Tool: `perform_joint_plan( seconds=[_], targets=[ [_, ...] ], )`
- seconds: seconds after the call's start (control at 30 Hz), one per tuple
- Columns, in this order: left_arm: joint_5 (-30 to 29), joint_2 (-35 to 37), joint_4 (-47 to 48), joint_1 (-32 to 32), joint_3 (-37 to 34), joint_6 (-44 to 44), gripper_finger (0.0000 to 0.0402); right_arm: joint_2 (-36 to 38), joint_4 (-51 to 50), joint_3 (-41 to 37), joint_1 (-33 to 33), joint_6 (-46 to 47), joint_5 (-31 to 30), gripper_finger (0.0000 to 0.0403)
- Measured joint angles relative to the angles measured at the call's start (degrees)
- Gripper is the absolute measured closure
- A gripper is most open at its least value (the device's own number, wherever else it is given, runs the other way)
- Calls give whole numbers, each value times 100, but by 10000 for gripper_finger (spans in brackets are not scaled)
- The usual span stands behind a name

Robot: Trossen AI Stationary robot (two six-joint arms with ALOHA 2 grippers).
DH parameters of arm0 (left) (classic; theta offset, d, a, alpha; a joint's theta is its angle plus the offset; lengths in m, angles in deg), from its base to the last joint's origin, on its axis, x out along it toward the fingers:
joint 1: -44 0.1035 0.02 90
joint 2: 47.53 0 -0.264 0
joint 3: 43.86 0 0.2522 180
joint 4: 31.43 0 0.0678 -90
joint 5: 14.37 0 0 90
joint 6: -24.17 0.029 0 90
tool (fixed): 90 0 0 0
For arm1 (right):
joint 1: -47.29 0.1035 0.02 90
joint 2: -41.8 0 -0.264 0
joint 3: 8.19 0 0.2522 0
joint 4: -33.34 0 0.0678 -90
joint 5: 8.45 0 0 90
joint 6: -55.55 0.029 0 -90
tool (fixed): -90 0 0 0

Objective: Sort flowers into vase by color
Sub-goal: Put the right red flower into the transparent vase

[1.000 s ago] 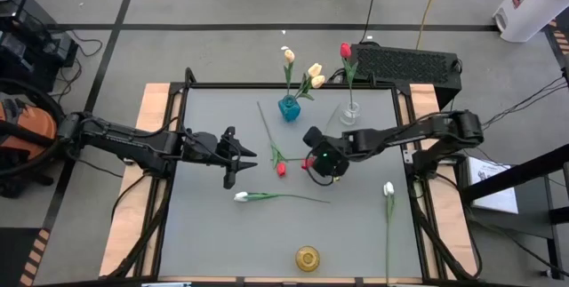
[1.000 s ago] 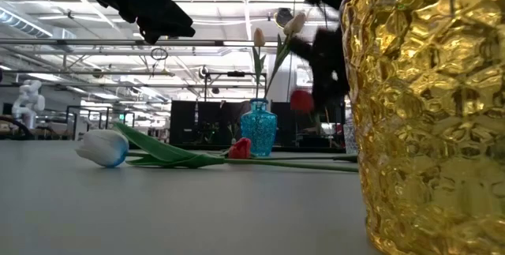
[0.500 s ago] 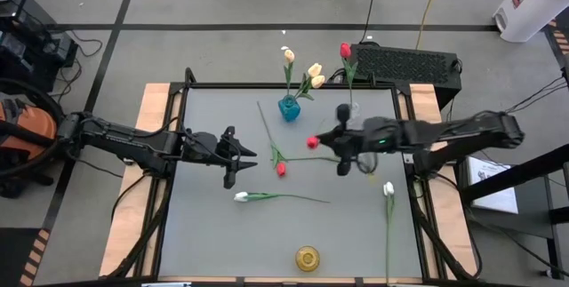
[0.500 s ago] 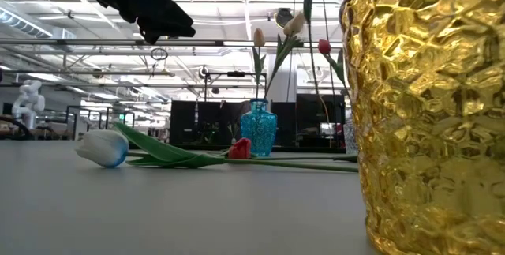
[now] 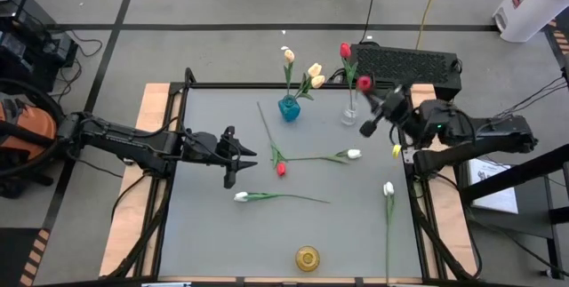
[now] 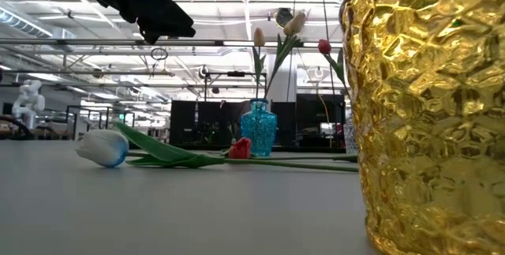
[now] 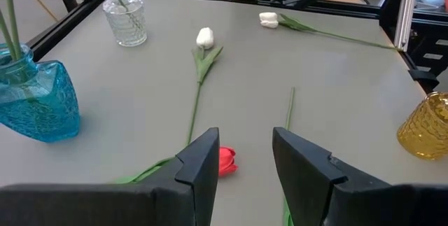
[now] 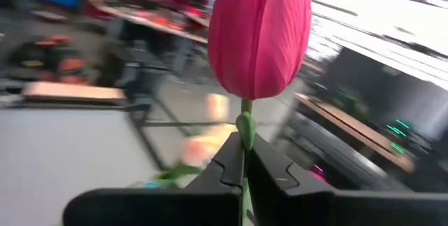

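Three vases point(image 5: 289, 108), four loose tulips point(image 5: 280, 169) on table point(image 5: 204, 234)

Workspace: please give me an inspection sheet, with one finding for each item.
Surface: grey table, wooden side rails.
Job's things: blue vase with cream tulips; clear vase with one red tulip; gold vase empty; one red tulip and three white ones lying on the table.
Clutter: nothing seen.
Grippers: left gripper open, empty, above the table; right gripper shut on a red tulip's stem, near the clear vase.
Cables: coils on the floor beyond the table.
Surroundings: black case behind the table.
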Motion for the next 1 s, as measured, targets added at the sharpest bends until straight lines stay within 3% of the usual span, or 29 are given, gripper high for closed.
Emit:
perform_joint_plan(
  seconds=[0.33, 0.7, 1.0],
  targets=[
    [-45, -1, 0, 0, 1, 1, 261, 259, 87, 0, -576, 1248, -1046, 402],
    [-50, 0, 11, 0, 0, 9, 261, 110, 0, 2, -1284, 1962, -981, 402],
    [-52, -1, 13, 0, 0, 31, 261, -213, -487, 7, -1497, 2308, -388, 402]
  ],
)
